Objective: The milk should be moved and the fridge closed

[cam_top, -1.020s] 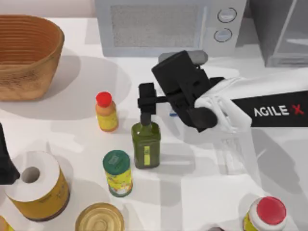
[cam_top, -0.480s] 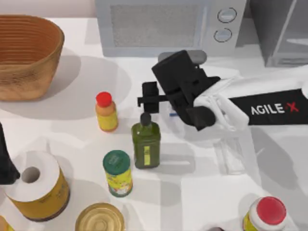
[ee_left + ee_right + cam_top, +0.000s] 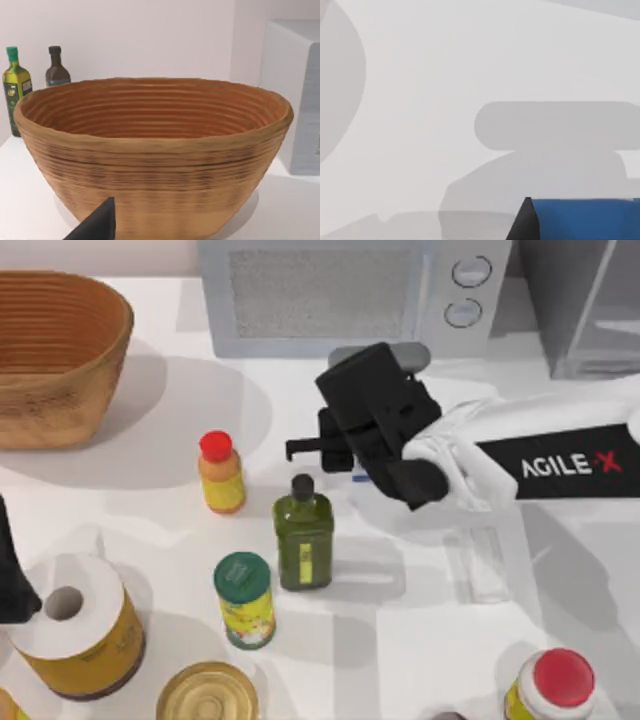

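I had the right claw (image 3: 318, 445) out over the middle of the bench (image 3: 420, 640). The milk (image 3: 358, 477) sat directly under it, with only a blue sliver showing past the black housing from above. In the right wrist view the carton's blue face (image 3: 580, 217) lay hard against the claw's dark edge. I could not tell how far the claw was open, or whether it had a real hold on the carton.

The green bottle (image 3: 303, 540) stood near the claw on its front side. The white microwave (image 3: 330, 295) stood just behind it. The fridge (image 3: 540, 290) was well away towards the arm's own side and further back, and its glassy door looked open to me. The left claw (image 3: 8, 580) sat parked far off by the paper roll (image 3: 75, 625), facing the wicker basket (image 3: 150, 165).

I judged this to be the grasping step, with the milk not yet moved and the door not yet shut. The next move called for a confirmed grip and then a straight lift, high enough to clear the bottle's cap before any swing towards the fridge.
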